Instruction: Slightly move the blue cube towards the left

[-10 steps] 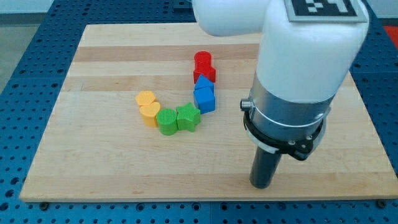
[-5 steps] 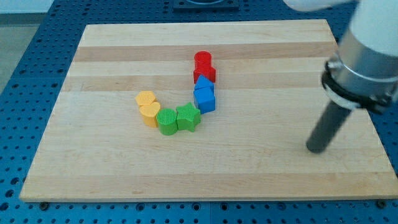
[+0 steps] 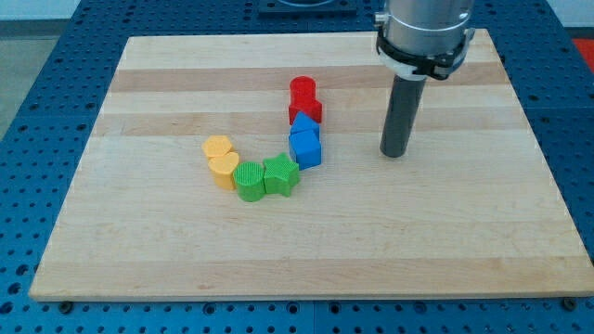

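Note:
The blue cube (image 3: 306,148) sits near the board's middle, in a curved row of blocks. A second blue block (image 3: 303,123) touches it just above. My tip (image 3: 394,153) rests on the board to the right of the blue cube, about a block and a half's width away, not touching it.
Two red blocks (image 3: 303,97) stand above the blue ones. A green star (image 3: 281,175) and a green cylinder (image 3: 249,180) lie lower left of the cube. Two yellow blocks (image 3: 221,160) end the row at the left. The wooden board (image 3: 139,232) lies on a blue perforated table.
My tip has swung from the board's lower right, out toward the right edge, then up and left to stand just right of the blue cube. The blocks have not moved.

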Available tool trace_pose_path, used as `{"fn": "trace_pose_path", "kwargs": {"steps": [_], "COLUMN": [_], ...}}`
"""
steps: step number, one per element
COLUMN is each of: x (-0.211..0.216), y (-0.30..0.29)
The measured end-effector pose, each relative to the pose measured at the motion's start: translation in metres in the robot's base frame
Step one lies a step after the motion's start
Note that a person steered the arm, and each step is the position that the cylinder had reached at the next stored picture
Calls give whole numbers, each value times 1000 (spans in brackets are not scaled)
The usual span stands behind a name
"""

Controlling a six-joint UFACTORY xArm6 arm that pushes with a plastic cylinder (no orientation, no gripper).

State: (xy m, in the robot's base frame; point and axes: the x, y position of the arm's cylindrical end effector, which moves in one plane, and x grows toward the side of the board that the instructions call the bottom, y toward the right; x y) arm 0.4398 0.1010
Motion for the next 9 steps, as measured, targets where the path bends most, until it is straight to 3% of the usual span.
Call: {"fn": "trace_pose_path", "kwargs": {"steps": [5, 9], "x": [0, 0], "y": [-72, -85]}}
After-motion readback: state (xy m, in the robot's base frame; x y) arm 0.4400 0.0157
